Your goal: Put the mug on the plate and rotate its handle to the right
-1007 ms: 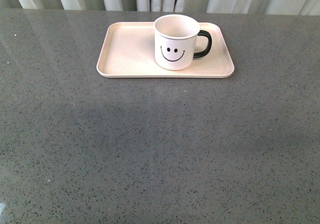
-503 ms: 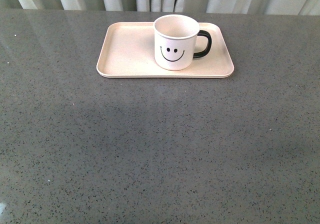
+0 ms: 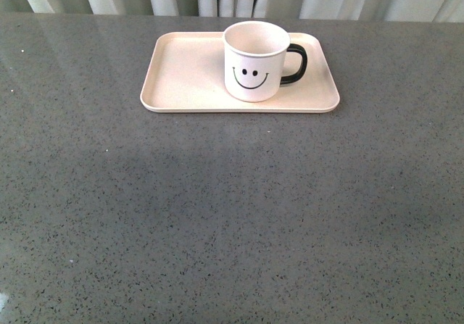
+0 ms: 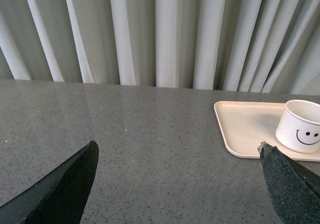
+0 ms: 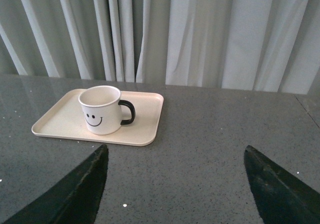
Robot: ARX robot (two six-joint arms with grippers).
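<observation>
The left gripper (image 4: 177,184) is seen spread wide with nothing held, well short of the plate (image 3: 188,70). The right gripper (image 5: 175,189) is likewise spread wide and empty, also well short of the plate. The mug (image 3: 255,61) is stood upright on the plate, right of its middle, its handle (image 3: 296,63) turned rightward. No change from the earlier frames is seen.

Neither arm shows in the front view; each wrist view shows its gripper, left (image 4: 177,184) and right (image 5: 177,184), spread wide, holding nothing.
</observation>
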